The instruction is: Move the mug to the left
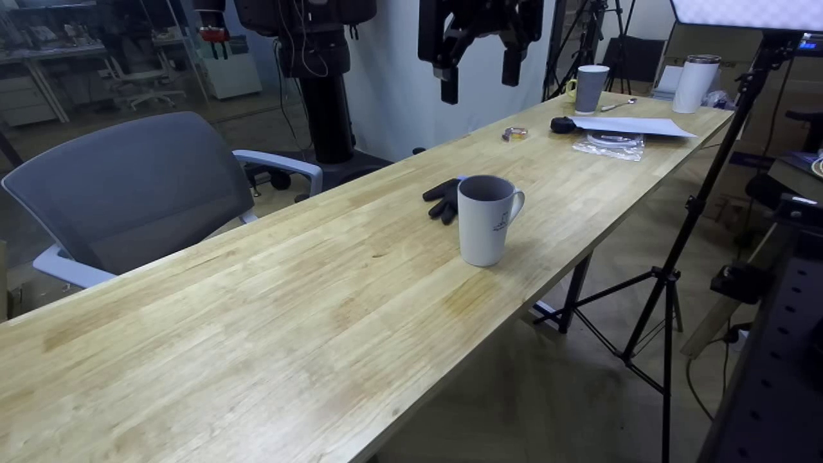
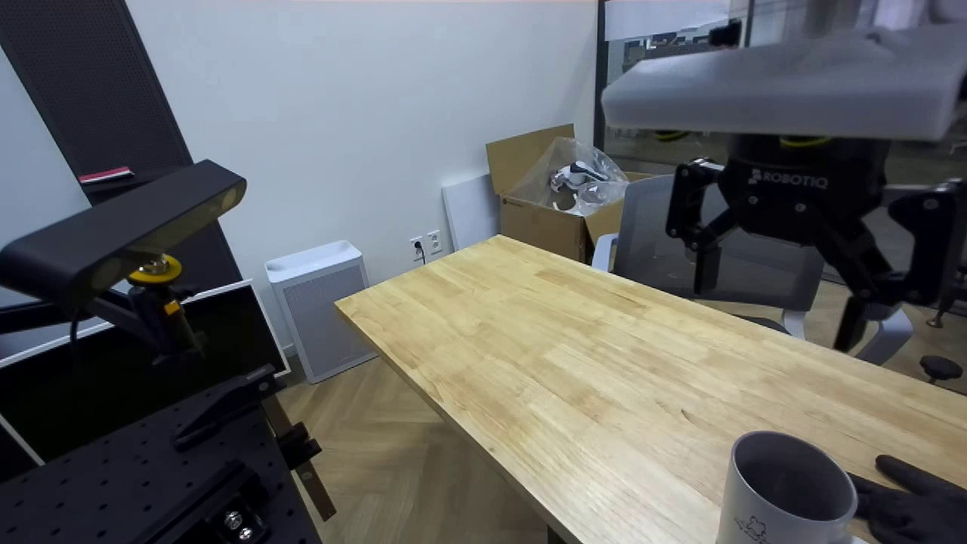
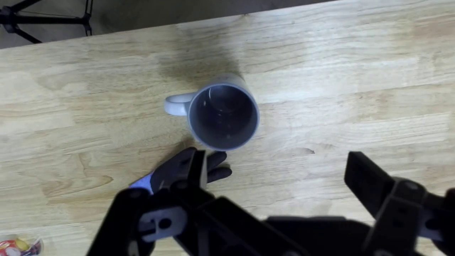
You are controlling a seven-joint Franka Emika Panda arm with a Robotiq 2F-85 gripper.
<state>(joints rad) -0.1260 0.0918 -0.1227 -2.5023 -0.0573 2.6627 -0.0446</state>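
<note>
The mug stands upright on the wooden table, light grey-white with a dark inside and a small print. It shows in both exterior views point(image 1: 481, 231) point(image 2: 755, 506) and in the wrist view point(image 3: 224, 117), where its handle points to the left. My gripper is open and empty, high above the table, in both exterior views point(image 1: 481, 83) point(image 2: 778, 306). In the wrist view the open fingers point(image 3: 276, 158) lie below and to the right of the mug, apart from it. The left finger covers part of a black glove point(image 3: 170, 172) beside the mug.
The glove also shows in both exterior views point(image 1: 443, 199) point(image 2: 918, 502). Farther along the table point(image 1: 257, 321) stand a grey cup with a yellow handle point(image 1: 590, 90) and a white tumbler point(image 1: 694, 87), with paper point(image 1: 630, 125) and a small wrapped item point(image 1: 514, 133). A tripod point(image 1: 669, 276) stands beside the table.
</note>
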